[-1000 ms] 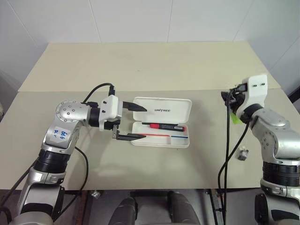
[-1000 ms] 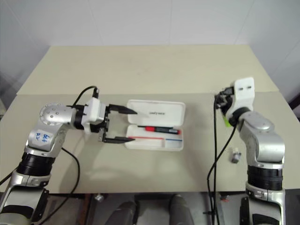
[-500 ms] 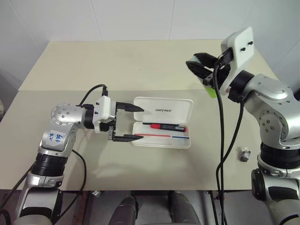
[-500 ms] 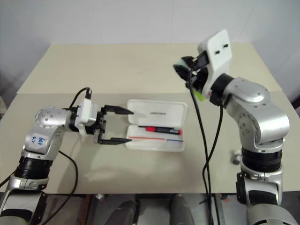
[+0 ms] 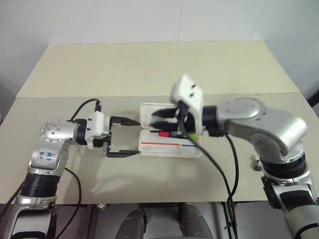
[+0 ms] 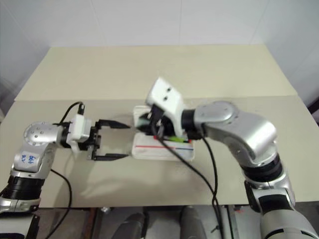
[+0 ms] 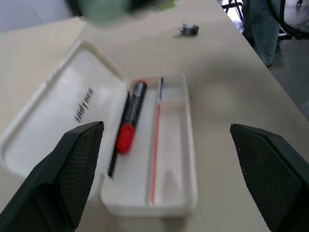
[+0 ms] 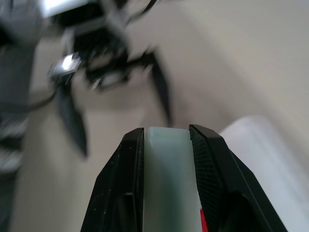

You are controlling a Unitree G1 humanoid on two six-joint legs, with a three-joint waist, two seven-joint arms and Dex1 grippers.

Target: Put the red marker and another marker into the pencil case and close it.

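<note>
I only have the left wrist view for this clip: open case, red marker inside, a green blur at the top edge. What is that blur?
Observer: The yellow-green marker, clamped in the right gripper.
Operator: Where is it relative to the case?
Observer: Above the open pencil case, not yet in.
Operator: And the left gripper?
Observer: The left gripper is open beside the case's left end, holding nothing.

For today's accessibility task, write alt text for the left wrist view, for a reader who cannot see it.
An open white pencil case lies on a beige table, with the red marker resting inside, beside the raised lid. The left gripper's two black fingers stand wide apart on either side of it, not touching.
</note>
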